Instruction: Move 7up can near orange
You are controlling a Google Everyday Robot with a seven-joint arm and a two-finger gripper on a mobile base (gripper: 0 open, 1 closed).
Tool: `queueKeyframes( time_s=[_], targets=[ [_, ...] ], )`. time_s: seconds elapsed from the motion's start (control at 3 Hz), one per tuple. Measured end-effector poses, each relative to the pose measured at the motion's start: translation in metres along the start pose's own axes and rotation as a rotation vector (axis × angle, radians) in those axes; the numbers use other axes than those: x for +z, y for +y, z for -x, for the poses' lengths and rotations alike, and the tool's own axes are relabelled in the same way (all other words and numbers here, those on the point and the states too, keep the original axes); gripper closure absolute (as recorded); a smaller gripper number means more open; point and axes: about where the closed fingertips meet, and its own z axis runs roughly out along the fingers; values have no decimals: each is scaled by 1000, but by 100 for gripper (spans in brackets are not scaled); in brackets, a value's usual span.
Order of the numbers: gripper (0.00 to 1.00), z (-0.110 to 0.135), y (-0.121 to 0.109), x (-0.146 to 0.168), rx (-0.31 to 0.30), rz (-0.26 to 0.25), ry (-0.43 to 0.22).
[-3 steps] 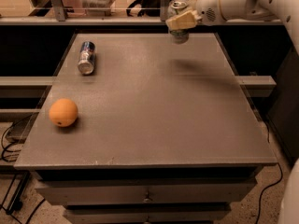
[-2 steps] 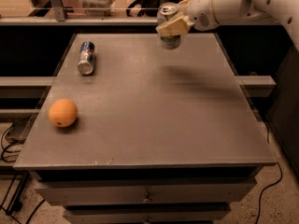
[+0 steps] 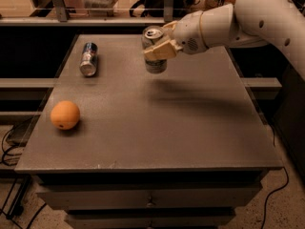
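Note:
My gripper (image 3: 159,46) is shut on the 7up can (image 3: 155,63), a whitish-silver can with a silver top, and holds it upright in the air above the far middle of the grey table (image 3: 157,123). The fingers cover the can's middle. The orange (image 3: 65,115), round and bright with a small dark spot, rests on the table near the left edge, well to the left of and nearer than the can. My white arm reaches in from the upper right.
A blue-and-silver can (image 3: 88,59) lies on its side at the table's far left. A metal rail and shelf run behind the table. Cables lie on the floor at the left.
My gripper has carried the 7up can leftward from the table's far right edge toward the far middle. The orange and the lying can have not moved.

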Motion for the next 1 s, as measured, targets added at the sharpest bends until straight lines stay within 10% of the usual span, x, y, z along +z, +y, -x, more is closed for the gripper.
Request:
queueKeyframes(
  time_s=[1.0],
  targets=[
    [100,30,65,41,-72,211,-68]
  ],
)
